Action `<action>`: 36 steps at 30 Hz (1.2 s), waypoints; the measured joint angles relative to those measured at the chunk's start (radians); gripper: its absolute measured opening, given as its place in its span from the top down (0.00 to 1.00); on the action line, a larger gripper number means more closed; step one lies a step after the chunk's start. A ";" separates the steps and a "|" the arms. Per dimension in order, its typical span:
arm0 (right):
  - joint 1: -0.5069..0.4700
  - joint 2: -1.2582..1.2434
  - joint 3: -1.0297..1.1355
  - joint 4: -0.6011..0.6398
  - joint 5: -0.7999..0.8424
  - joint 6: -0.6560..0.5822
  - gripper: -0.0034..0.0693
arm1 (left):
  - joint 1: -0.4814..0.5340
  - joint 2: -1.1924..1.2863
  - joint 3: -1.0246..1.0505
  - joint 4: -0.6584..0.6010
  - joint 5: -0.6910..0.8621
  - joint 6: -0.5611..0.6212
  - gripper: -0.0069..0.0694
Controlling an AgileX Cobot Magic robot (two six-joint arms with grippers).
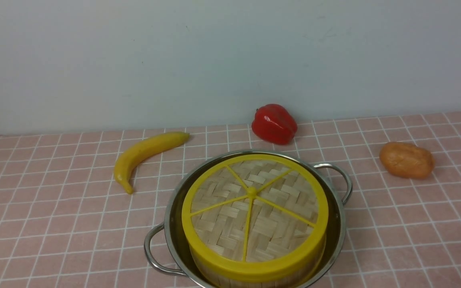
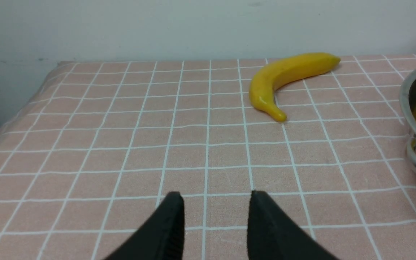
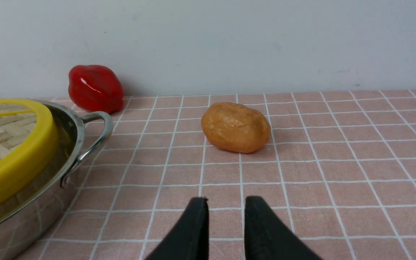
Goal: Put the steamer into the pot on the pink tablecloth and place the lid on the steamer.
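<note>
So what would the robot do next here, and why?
Probably nothing more than pulling both arms back to rest. The lid already sits on the steamer, which stands inside the pot on the pink tablecloth. Both end effectors, left and right, hold nothing.

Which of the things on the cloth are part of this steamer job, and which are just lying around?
Job:
pot
steamer, in the pot
lid, on the steamer
pink tablecloth

Lying about:
banana
red pepper
orange-brown potato-like item
</note>
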 joint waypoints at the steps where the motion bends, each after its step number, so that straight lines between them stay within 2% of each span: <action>1: 0.000 0.000 0.000 0.001 0.000 0.000 0.71 | 0.000 0.000 0.000 0.000 0.000 0.000 0.59; 36: 0.000 0.000 0.000 0.002 0.000 0.002 0.62 | 0.000 0.000 0.000 0.000 0.000 0.000 0.59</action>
